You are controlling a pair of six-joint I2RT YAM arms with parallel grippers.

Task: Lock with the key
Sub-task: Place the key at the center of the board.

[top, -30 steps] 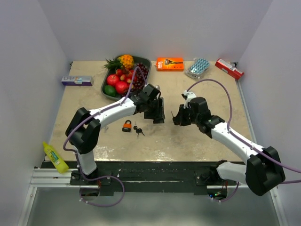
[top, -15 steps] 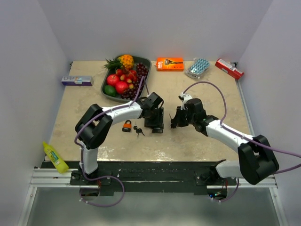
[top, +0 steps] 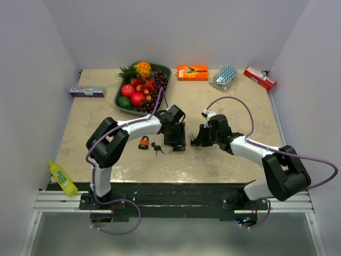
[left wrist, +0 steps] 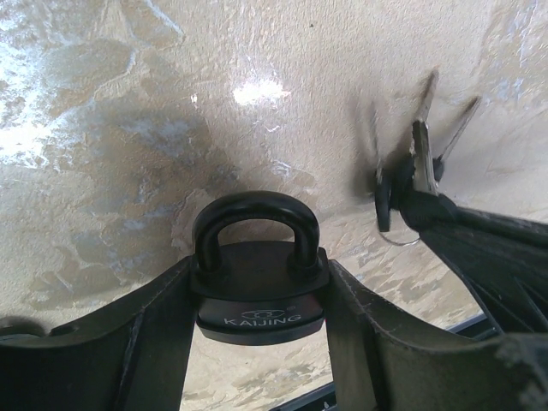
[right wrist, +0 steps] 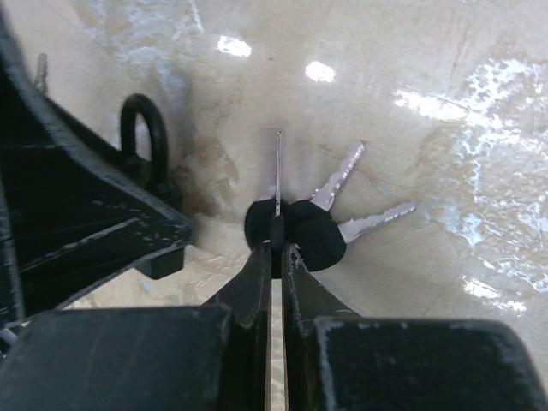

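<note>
My left gripper (top: pixel 175 142) is shut on a black padlock (left wrist: pixel 257 295) marked KAIJING and holds it low over the table, shackle (left wrist: pixel 255 214) pointing away from the wrist camera. My right gripper (top: pixel 196 140) is just to its right, shut on the black head of one key of a key bunch (right wrist: pixel 312 231). That key's blade stands edge-on (right wrist: pixel 278 175), and two other keys fan out to the right. In the right wrist view the padlock's shackle (right wrist: pixel 141 137) shows to the left of the key. In the left wrist view the keys (left wrist: pixel 415 175) hang to the right of the padlock, apart from it.
An orange padlock (top: pixel 144 142) and its small keys (top: pixel 156 148) lie on the table left of my left gripper. A fruit tray (top: pixel 117 98) stands behind. An orange box (top: pixel 192 72), blue packet (top: pixel 224 76), red box (top: pixel 259 78), purple box (top: pixel 86 91) and yellow bottle (top: pixel 62 178) sit around the edges.
My left gripper has come down and nearer with the black padlock. My right gripper has moved down with the keys.
</note>
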